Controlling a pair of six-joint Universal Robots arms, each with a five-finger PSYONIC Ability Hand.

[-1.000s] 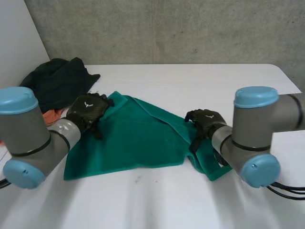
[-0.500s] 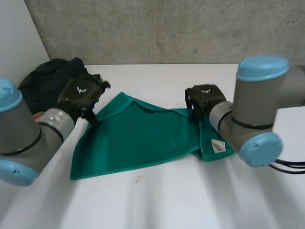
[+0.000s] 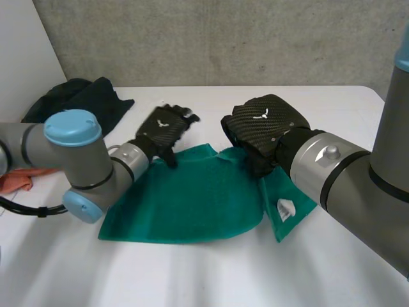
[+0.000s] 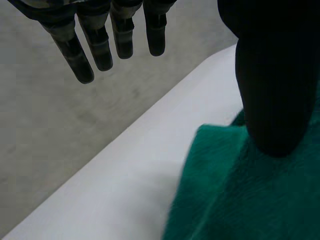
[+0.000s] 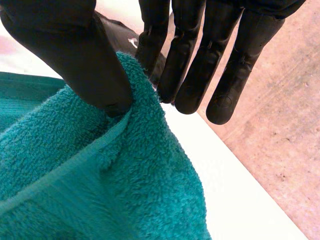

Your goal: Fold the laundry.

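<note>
The white table (image 3: 255,102) runs back to a grey concrete wall (image 3: 223,38). One green towel (image 3: 192,198) lies near the middle of the table, between the two arms, partly lifted off it with its far edge held up by the right hand.

One heap of dark clothing (image 3: 80,102) sits at the far left of the table, well apart from the towel.

There are two black hands, both at the towel's far edge. The right hand (image 3: 265,125) is at the far right corner, where the cloth is gathered. In its wrist view a fold of terry with its hem band rises between the thumb and the straight fingers (image 5: 192,75), pressed against the thumb and touching the nearest finger, so this hand has the towel pinched.

The left hand (image 3: 165,126) is at the far left corner. In its wrist view the fingers (image 4: 100,45) are straight and spread well away from the thumb, clear of the cloth, with the thumb tip over the towel's corner; it grips nothing.

One orange cloth (image 3: 16,180) lies at the table's left side, beside the left arm. One white label (image 3: 284,206) shows on the towel's right flap.
</note>
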